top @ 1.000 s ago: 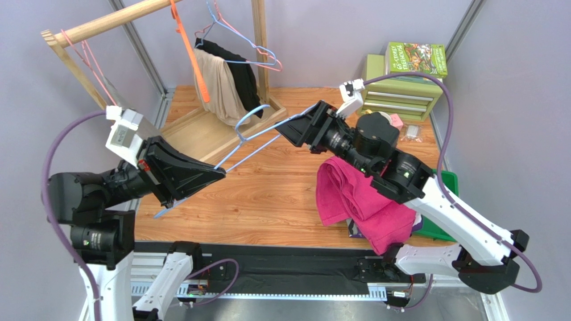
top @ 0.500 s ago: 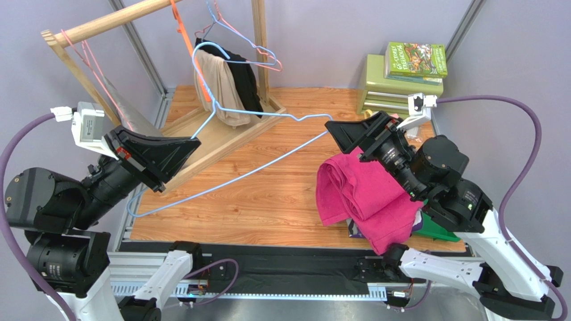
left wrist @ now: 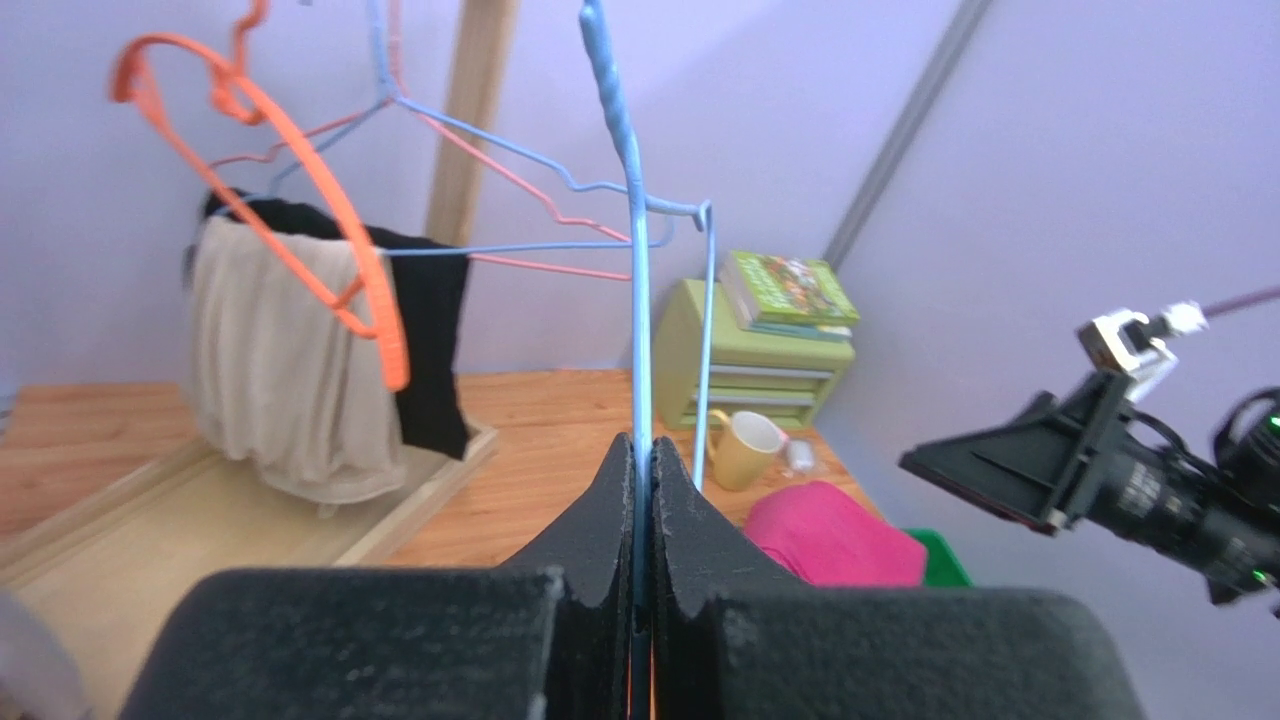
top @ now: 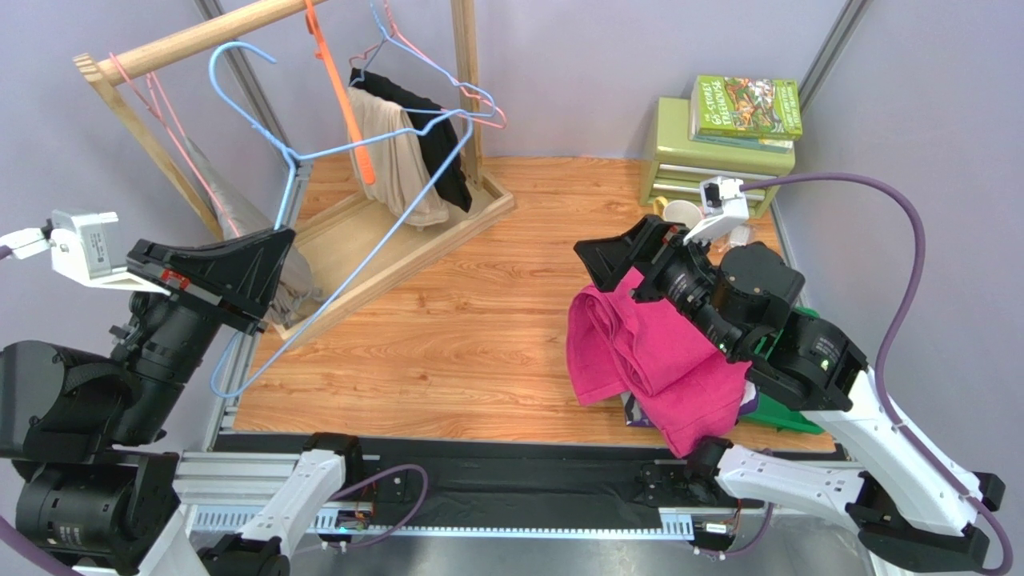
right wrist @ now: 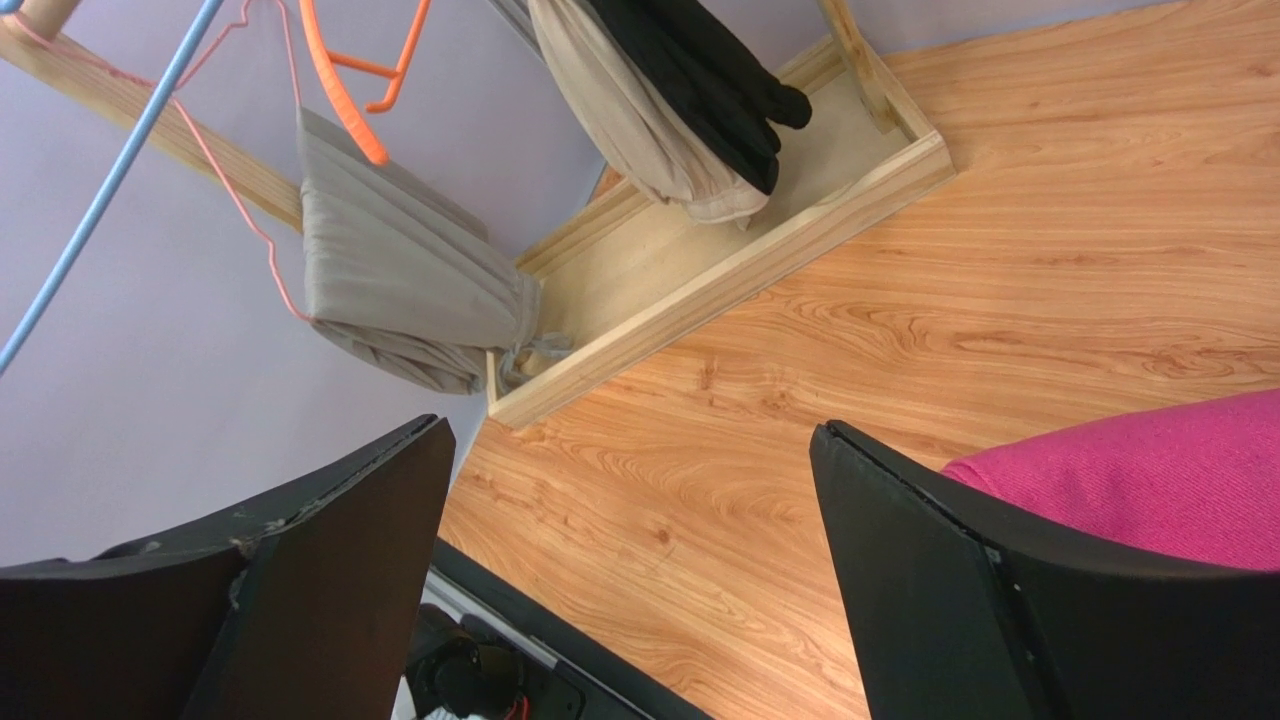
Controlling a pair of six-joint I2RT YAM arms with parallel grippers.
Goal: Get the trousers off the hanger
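Magenta trousers (top: 649, 354) lie in a folded heap at the right of the bench (top: 481, 324), off the hanger, on a patterned pair (top: 633, 414) that barely shows. Judged light, limp, not slippery; pinch a fold edge. Left gripper (left wrist: 639, 450): jaws clamped on the bare blue wire hanger (left wrist: 637, 270). Right gripper (right wrist: 628, 435): jaws wide apart, empty, near the magenta cloth.
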